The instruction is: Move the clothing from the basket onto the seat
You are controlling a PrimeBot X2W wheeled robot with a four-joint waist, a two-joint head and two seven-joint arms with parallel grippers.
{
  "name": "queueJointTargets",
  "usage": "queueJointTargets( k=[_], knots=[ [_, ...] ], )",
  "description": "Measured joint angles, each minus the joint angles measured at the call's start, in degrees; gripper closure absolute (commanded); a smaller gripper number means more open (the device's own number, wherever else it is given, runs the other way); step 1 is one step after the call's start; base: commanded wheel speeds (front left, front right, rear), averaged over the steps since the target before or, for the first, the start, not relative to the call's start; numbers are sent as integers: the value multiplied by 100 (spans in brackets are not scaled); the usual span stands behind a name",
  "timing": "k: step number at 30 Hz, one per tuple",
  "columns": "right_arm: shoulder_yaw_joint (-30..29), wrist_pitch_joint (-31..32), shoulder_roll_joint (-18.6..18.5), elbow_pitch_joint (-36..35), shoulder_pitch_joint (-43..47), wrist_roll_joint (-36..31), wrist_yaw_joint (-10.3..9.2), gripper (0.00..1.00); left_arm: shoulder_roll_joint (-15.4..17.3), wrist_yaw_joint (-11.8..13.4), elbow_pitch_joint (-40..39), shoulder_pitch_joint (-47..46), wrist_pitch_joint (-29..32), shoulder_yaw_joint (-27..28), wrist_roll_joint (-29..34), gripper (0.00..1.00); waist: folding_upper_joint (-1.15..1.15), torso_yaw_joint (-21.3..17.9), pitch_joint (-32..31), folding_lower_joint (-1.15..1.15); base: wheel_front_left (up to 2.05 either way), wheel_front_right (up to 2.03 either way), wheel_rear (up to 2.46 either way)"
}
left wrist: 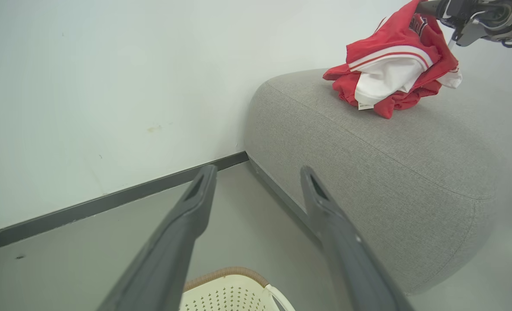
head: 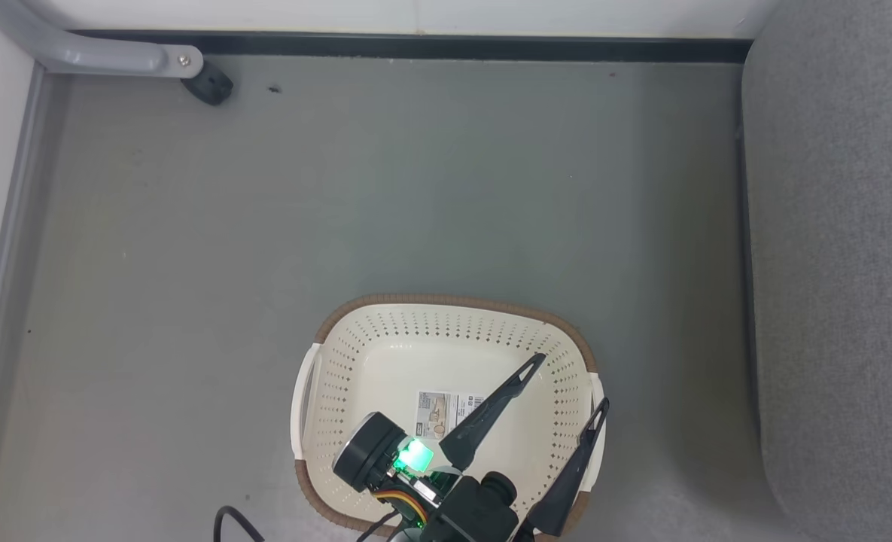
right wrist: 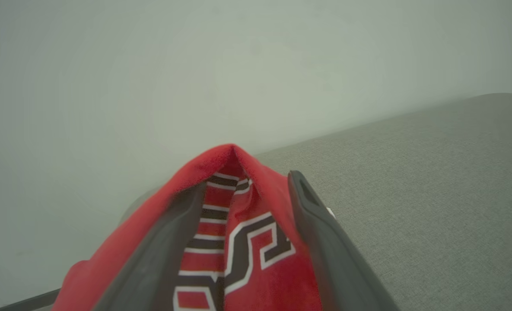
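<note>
Fabric [right wrist: 247, 242], red with white-edged stripes, drapes inside the spread right claw [right wrist: 245, 185], woven grey seat [right wrist: 411, 194] beyond; left claw [head: 570, 384] gapes above perforated cream basket [head: 415, 324].

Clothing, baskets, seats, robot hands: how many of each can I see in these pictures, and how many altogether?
basket: 1
seat: 1
heap of red and white clothing: 1 (how many garments are in it cannot be told)
grippers: 2, the left gripper and the right gripper
Total: 5
</note>
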Motion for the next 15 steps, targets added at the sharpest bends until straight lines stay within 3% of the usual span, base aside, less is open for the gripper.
queueJointTargets(
  k=[15],
  knots=[
    [590, 474, 113, 22, -20, 157, 0, 0, 1, 0, 352, 1, -92, 119, -196, 0, 0, -135, -432, 0, 0, 0, 0]
  ],
)
